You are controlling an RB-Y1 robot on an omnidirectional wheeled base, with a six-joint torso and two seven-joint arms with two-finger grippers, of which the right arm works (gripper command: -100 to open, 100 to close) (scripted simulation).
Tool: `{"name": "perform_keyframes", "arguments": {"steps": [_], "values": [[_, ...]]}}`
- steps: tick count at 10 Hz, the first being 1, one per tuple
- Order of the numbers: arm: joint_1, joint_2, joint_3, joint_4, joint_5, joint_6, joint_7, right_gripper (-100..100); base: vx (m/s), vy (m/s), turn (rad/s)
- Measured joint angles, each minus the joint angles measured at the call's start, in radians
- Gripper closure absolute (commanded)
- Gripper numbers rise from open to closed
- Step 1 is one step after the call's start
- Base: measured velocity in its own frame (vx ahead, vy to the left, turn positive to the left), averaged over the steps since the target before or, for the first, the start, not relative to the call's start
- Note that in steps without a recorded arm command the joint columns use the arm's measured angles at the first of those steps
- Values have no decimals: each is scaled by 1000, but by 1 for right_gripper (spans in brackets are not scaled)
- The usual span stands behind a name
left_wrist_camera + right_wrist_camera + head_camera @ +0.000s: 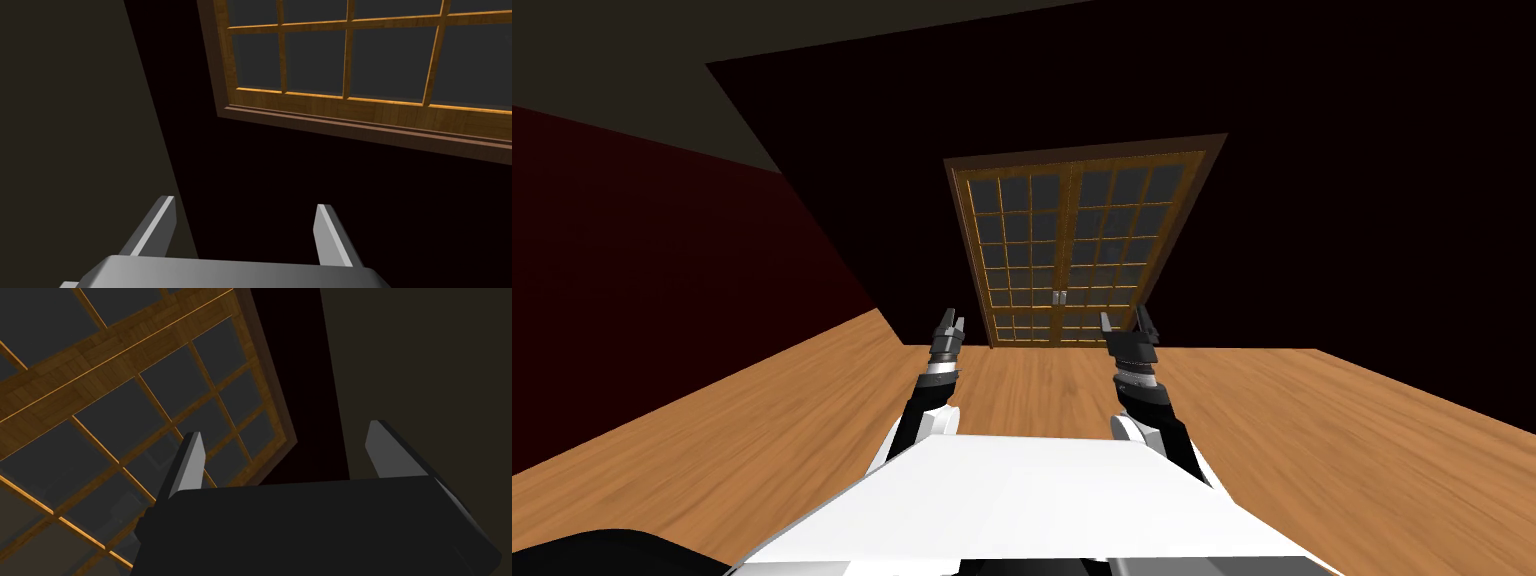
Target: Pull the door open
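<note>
A double door (1072, 250) of brown wood with many dark glass panes stands shut in the far wall, some way ahead of me. Two small grey handles (1058, 298) sit side by side at its middle seam. My left gripper (948, 322) is held up to the left of the door, open and empty, well short of it. My right gripper (1129, 322) is level with it at the right, also open and empty. The left wrist view has the door's frame (360, 125) beyond the open fingers (330, 240). Glass panes (115, 418) lie past the right fingers (192, 460).
A wooden floor (1032, 390) runs from me to the door. A dark red wall (662, 270) closes the left side. The wall around the door is very dark.
</note>
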State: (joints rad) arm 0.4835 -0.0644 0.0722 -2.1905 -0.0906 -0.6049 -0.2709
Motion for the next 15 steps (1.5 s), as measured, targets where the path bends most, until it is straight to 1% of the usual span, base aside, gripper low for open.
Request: {"name": "perform_keyframes", "arguments": {"steps": [1, 3, 4, 6, 8, 10, 11, 12, 15], "values": [[0, -6, 3, 18, -12, -6, -16, -100, 90, -36, 50], [-20, -13, 6, 60, -37, -8, -48, -100, 85, -28, 61], [-20, -18, 10, 78, -50, -13, -65, -100, 90, -22, 66], [-37, -27, 17, 130, -76, -26, -99, -100, 98, -35, 55], [-38, -37, 28, 174, -102, -43, -137, -100, 101, -21, 65], [-47, -43, 38, 210, -130, -46, -172, -100, 95, -40, 70], [-60, -48, 40, 243, -145, -53, -192, -100, 81, -60, 66], [-65, -55, 43, 266, -161, -58, -213, -100, 104, -37, 63], [-79, -65, 59, 337, -204, -74, -270, -100, 101, -32, 70]]}}
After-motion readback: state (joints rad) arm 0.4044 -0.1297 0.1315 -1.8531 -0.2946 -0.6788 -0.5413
